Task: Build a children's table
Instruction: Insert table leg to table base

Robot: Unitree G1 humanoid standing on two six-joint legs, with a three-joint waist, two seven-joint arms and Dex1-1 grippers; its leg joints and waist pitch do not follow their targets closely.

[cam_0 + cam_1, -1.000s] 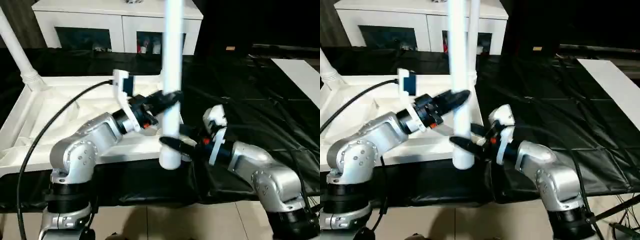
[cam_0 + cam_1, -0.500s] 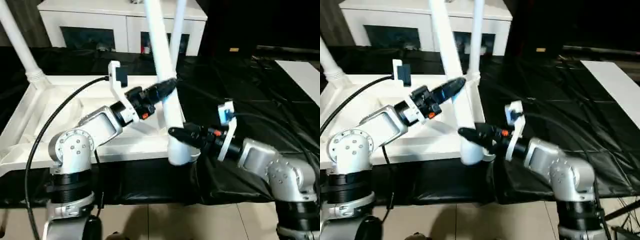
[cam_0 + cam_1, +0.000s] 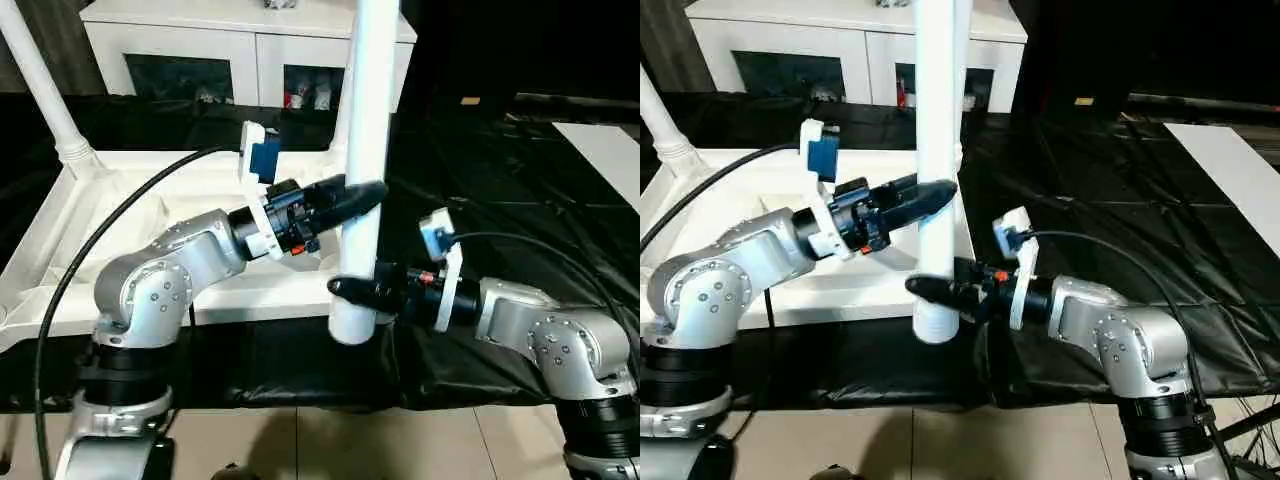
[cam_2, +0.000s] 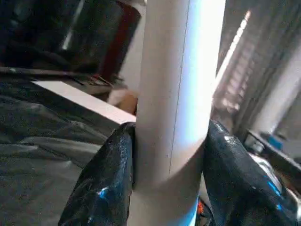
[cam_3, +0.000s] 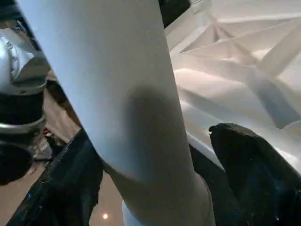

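Both grippers on an upright white leg (image 3: 365, 150)

The left gripper (image 3: 362, 194) has its fingers clamped around the leg above the right gripper (image 3: 345, 290), whose fingers sit at its lower end. The upturned tabletop (image 3: 60, 250) lies behind the leg; another leg (image 3: 40, 95) stands in its far-left corner.

No text, label, brand, number or sign can be read anywhere in these views.

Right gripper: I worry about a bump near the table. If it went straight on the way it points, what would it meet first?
The upright white leg: the right gripper already straddles its lower end, one finger apparently clear.
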